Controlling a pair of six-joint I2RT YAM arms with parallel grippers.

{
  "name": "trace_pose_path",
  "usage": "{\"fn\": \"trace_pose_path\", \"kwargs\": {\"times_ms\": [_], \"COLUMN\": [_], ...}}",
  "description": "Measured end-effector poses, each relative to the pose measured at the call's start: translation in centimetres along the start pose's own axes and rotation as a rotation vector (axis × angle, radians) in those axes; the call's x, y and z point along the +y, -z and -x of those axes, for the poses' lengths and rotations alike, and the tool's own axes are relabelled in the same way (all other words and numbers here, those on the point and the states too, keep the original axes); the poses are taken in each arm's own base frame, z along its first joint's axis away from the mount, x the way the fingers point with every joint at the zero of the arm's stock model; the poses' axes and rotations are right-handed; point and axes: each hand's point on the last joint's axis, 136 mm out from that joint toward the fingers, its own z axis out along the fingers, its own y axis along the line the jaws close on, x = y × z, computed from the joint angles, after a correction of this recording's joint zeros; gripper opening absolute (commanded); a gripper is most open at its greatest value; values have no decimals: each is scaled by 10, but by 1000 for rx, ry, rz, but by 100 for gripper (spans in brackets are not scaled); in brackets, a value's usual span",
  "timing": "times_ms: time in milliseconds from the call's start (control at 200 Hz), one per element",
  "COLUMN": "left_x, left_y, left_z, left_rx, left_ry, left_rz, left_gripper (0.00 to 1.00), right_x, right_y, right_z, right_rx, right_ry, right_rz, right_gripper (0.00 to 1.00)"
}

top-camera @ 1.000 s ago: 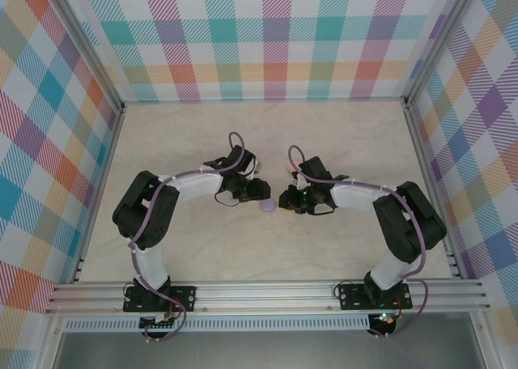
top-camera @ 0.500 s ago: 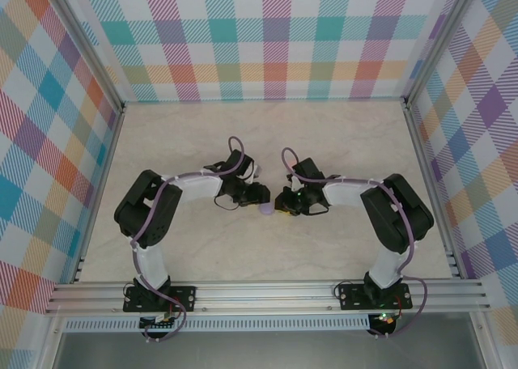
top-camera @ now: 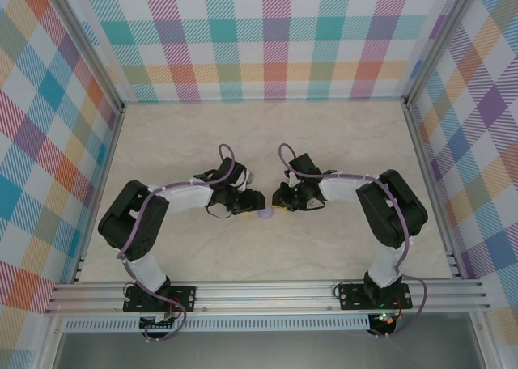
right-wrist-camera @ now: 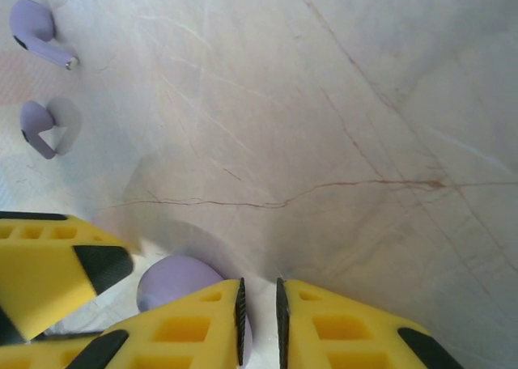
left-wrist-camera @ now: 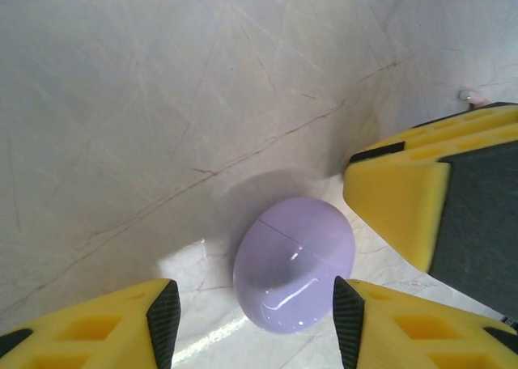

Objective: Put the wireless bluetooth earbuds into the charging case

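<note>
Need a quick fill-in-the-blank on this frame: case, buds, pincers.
1. The glossy lilac egg-shaped charging case sits on the marble table, lid ___.
2. The left pincer straddles it, jaws ___.
3. Ahead of the right pincer, ___ lilac stemmed earbuds lie loose on the table.
Missing: closed; open; two.

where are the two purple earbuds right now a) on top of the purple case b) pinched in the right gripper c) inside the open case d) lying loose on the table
d: the right wrist view shows both purple earbuds lying on the bare table, apart from the closed purple case and the right gripper.
</note>
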Motion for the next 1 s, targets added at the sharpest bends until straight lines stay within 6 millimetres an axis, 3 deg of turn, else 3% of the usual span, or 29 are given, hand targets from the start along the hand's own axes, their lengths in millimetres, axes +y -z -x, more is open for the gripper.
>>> {"fn": "trace_pose_path", "kwargs": {"times_ms": [215, 345, 760, 1000], "left_x": [-3, -2, -3, -1], "left_y": [5, 4, -12, -11], "left_z": [8, 16, 13, 7], "left_rx": [-25, -24, 34, 34], "left_ry": [-14, -21, -32, -29], "left_rz": [-26, -55, -105, -124], "left_gripper": [54, 51, 50, 49], "right_x": [7, 10, 13, 13], "right_y": [20, 27, 3, -2], "right_z": [-5, -16, -44, -34], "right_rx": [-36, -33, 52, 39], "right_ry": [17, 4, -12, -17], "right_rz": [17, 68, 73, 40], "right_gripper": [29, 28, 23, 22]}}
